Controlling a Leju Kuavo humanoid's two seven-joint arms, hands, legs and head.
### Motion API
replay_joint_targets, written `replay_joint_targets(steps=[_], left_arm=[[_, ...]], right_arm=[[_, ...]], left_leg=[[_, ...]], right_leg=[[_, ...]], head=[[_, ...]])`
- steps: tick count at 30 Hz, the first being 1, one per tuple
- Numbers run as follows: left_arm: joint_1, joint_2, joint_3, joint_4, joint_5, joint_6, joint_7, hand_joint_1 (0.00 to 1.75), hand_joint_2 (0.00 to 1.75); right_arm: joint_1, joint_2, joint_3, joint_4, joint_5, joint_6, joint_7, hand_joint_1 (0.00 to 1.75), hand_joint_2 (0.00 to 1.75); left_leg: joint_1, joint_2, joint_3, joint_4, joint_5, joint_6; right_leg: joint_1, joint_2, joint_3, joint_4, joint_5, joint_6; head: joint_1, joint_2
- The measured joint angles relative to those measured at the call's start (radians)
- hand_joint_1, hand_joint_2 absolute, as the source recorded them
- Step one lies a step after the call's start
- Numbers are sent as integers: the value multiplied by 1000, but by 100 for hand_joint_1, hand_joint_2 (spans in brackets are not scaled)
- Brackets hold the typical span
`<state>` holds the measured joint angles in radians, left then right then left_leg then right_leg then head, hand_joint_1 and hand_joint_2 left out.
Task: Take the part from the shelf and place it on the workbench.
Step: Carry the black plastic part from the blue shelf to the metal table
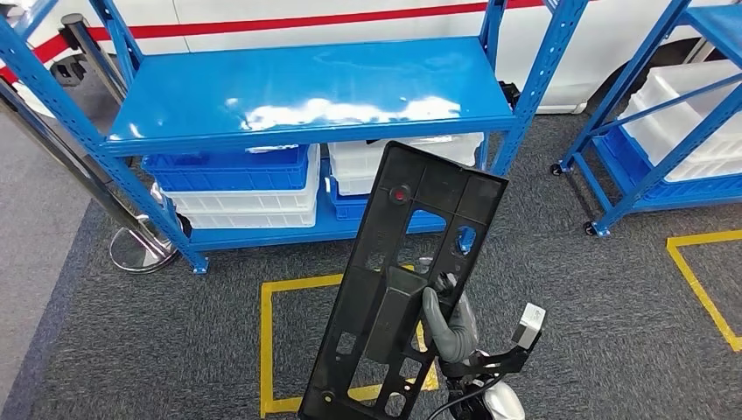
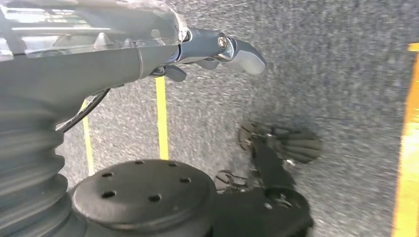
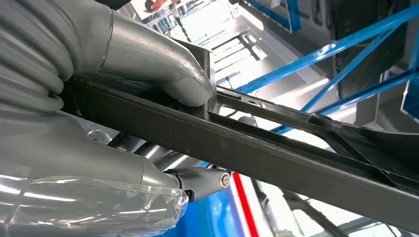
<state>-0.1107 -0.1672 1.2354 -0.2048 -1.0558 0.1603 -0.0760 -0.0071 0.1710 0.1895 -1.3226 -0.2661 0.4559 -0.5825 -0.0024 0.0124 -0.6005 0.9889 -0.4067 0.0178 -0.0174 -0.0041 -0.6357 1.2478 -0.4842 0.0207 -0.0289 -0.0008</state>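
Already off the blue shelf (image 1: pixel 306 92), the black part (image 1: pixel 402 280) stands nearly upright, clamped by the right hand (image 1: pixel 448 324); left hand (image 2: pixel 217 52) hangs slack, holding nothing. Gripped at one edge, the long panel could twist loose.

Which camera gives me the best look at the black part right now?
The head view: the black part shows almost whole, tilted upright, held by the right hand. The right wrist view gives only a close edge-on strip under the thumb. The left wrist view looks at carpet.
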Motion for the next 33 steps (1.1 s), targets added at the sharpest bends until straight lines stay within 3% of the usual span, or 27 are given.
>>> replay_joint_targets(steps=[2, 3, 4, 6, 7, 9, 10, 11, 12, 13, 14, 16, 17, 19, 21, 22, 24, 26, 27, 28, 29, 31, 33], left_arm=[[0, 2, 0, 0, -4, -3, 0, 0, 175], [0, 3, -1, 0, -5, -5, 0, 0, 175], [1, 4, -1, 0, -5, -6, -1, 0, 175], [4, 5, -1, 0, -4, -5, -4, 0, 175], [6, 5, -1, 0, -3, -5, -8, 0, 175], [9, 5, -2, 0, -6, -7, -17, 0, 175], [11, 4, -2, 0, -8, -8, -21, 0, 175], [12, 3, -4, 0, -11, -9, -23, 0, 175], [12, 2, -6, 0, -13, -9, -25, 0, 175], [13, 0, -8, 0, -15, -9, -25, 0, 175], [14, -1, -9, 0, -16, -9, -25, 0, 175], [14, -2, -13, 0, -17, -9, -26, 0, 175], [13, -2, -15, 0, -17, -8, -26, 0, 175], [12, -4, -17, 0, -19, -8, -19, 0, 175], [13, -9, -18, 0, -24, -6, 1, 0, 175], [14, -12, -19, 0, -29, -5, 14, 0, 175], [15, -18, -24, 0, -43, -5, 39, 0, 175], [16, -20, -32, 0, -54, -7, 56, 0, 175], [16, -19, -35, 0, -56, -7, 60, 0, 175], [16, -19, -37, 0, -55, -6, 63, 0, 175], [15, -18, -38, 0, -53, -3, 62, 0, 175], [12, -13, -38, 0, -47, 3, 56, 0, 175], [6, -8, -39, 0, -43, 1, 46, 0, 175]], right_arm=[[-2, 1, -3, 8, 8, -7, -2, 175, 175], [-3, 2, -3, 12, 12, -10, -3, 175, 175], [-3, 3, -4, 15, 15, -13, -4, 175, 175], [0, 4, -7, 20, 21, -17, -5, 175, 175], [2, 4, -8, 23, 24, -18, -5, 175, 175], [11, 4, -11, 28, 31, -18, -5, 175, 175], [18, 5, -12, 29, 35, -18, -5, 175, 175], [28, 4, -13, 30, 40, -18, -6, 175, 175], [39, 4, -14, 31, 45, -17, -7, 175, 175], [49, 4, -15, 32, 49, -17, -8, 175, 175], [57, 3, -15, 32, 51, -17, -11, 175, 175], [66, 3, -16, 32, 53, -17, -15, 175, 175], [68, 3, -16, 32, 53, -17, -16, 175, 175], [70, 3, -16, 32, 54, -17, -12, 175, 175], [76, 3, -16, 32, 59, -24, -6, 175, 175], [82, 2, -16, 31, 70, -39, -8, 175, 175], [100, 1, -12, 17, 121, -105, -39, 175, 175], [120, 0, 2, -37, 195, -198, -83, 175, 175], [125, -1, 13, -81, 224, -228, -99, 175, 175], [124, -1, 25, -128, 240, -239, -108, 175, 175], [116, -2, 41, -177, 241, -229, -112, 175, 175], [87, -2, 74, -270, 213, -173, -114, 175, 175], [49, 0, 102, -352, 180, -112, -116, 175, 175]], left_leg=[[-3, -1, -28, 18, 13, -8], [-3, -1, -35, 23, 20, -13], [-4, -2, -40, 25, 29, -19], [0, -4, -48, 26, 39, -30], [2, -5, -56, 38, 19, -36], [7, -7, -82, 121, -74, -46], [8, -7, -97, 186, -128, -50], [9, -7, -107, 251, -164, -54], [9, -7, -108, 299, -175, -55], [10, -7, -93, 316, -163, -55], [10, -7, -61, 297, -136, -54], [9, -8, 46, 170, -99, -47], [7, -9, 103, 87, -104, -42], [1, -11, 162, -11, -123, -33], [1, -9, 157, -28, -109, -23], [3, -7, 151, -32, -98, -16], [6, -3, 130, -36, -75, 0], [1, -2, 95, -24, -57, 9], [-1, -1, 75, -16, -49, 9], [-2, 1, 55, -6, -42, 8], [-2, 3, 37, 4, -37, 6], [-1, 5, 5, 26, -29, 1], [-3, 5, -16, 42, -20, -7]], right_leg=[[3, 1, 103, -140, -19, -8], [5, 2, 134, -192, -39, -14], [9, 4, 148, -222, -52, -22], [9, 2, 135, -230, -39, -39], [9, 0, 125, -231, -27, -49], [6, -2, 99, -233, -2, -61], [7, -2, 83, -232, 10, -63], [8, -4, 68, -231, 22, -64], [9, -5, 52, -229, 33, -63], [10, -7, 36, -226, 43, -62], [10, -8, 20, -224, 53, -61], [11, -6, -5, -220, 73, -55], [12, -5, -13, -219, 84, -50], [12, -6, -20, -225, 106, -39], [11, -7, -23, -232, 123, -27], [11, -5, -28, -225, 111, -21], [11, -2, -53, -160, 34, -12], [10, 1, -85, -31, -64, -7], [10, 1, -95, 27, -85, -5], [9, 1, -92, 61, -83, -3], [8, 1, -74, 62, -59, -2], [3, 2, 5, -27, -13, -3], [6, 4, 83, -145, -20, -11]], head=[[-1, 0], [0, 0], [0, 0], [1, 0], [0, 0], [-1, 0], [-2, 0], [-2, 0], [-2, 0], [-2, 0], [-2, 0], [-2, 0], [-2, 0], [-2, 0], [-1, 0], [-1, 0], [0, 0], [1, 0], [1, 0], [1, 0], [1, 0], [1, 0], [0, 0]])
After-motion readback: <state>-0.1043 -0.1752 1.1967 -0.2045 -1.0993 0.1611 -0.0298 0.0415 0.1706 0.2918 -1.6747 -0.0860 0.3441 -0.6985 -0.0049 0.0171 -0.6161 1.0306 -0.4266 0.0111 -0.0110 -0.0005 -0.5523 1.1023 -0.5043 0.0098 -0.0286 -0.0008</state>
